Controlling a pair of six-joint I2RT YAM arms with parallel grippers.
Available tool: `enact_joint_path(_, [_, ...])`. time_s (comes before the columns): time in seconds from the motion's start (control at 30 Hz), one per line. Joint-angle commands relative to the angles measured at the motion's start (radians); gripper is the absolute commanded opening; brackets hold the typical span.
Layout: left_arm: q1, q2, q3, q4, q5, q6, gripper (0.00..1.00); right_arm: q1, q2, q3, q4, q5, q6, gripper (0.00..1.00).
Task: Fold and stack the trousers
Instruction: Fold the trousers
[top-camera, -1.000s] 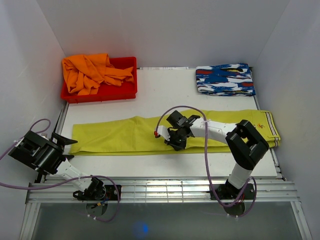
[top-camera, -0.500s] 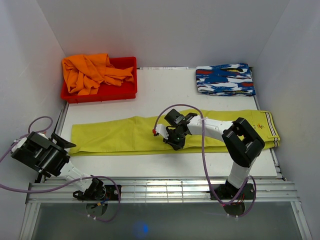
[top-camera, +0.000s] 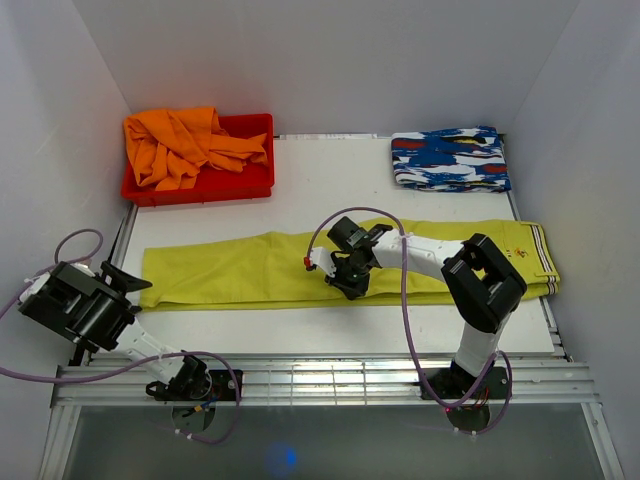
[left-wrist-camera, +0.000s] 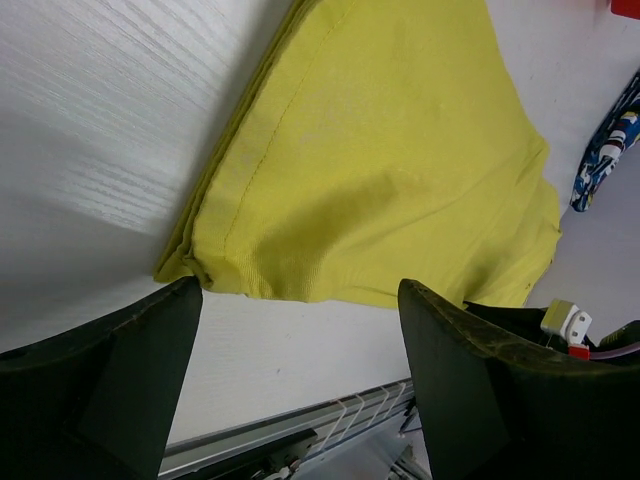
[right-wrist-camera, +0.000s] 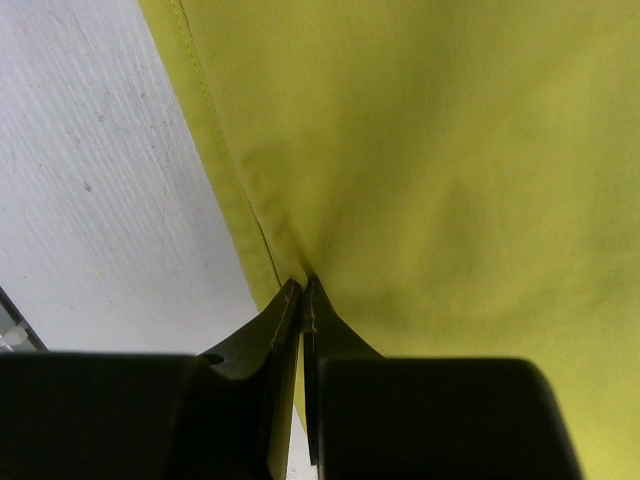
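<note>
The yellow-green trousers (top-camera: 230, 272) lie flat across the table, with the striped waistband (top-camera: 541, 252) at the right end. My right gripper (top-camera: 350, 287) is down on the near edge of the trousers around mid-length. In the right wrist view it (right-wrist-camera: 303, 287) is shut, with the cloth (right-wrist-camera: 450, 150) puckered into its tips beside the white table. My left gripper (top-camera: 128, 288) is open at the table's left edge, just off the cuff end. In the left wrist view its fingers (left-wrist-camera: 300, 300) straddle bare table in front of the cuff (left-wrist-camera: 370, 160).
A red bin (top-camera: 245, 184) holding an orange garment (top-camera: 180, 145) stands at the back left. A folded blue, white and red patterned cloth (top-camera: 450, 160) lies at the back right and also shows in the left wrist view (left-wrist-camera: 603, 158). A metal rail (top-camera: 320, 375) runs along the near edge.
My right gripper has slid a little to the left along the trousers' near edge. My left arm has drawn back slightly to the left.
</note>
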Motion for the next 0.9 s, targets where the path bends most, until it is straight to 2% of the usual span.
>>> enact_joint_path(0.0, [-0.002,0.016,0.019,0.001,0.057,-0.004,0.90,0.008,0.037,0.014,0.037,0.014,0.005,0.08])
enact_joint_path(0.13, [-0.003,0.042,0.001,0.041,0.046,-0.037,0.91,0.008,0.034,0.014,0.032,0.000,0.007,0.08])
enact_joint_path(0.27, [-0.003,0.059,-0.031,0.096,0.028,-0.088,0.98,0.008,0.023,0.026,0.014,-0.012,0.002,0.08])
enact_joint_path(0.57, [-0.002,0.062,-0.068,0.153,-0.061,-0.143,0.93,0.008,-0.055,0.079,-0.089,-0.026,-0.008,0.08])
enact_joint_path(0.87, [-0.002,0.062,-0.073,0.159,-0.087,-0.143,0.92,0.009,-0.074,0.131,-0.187,-0.072,0.015,0.08])
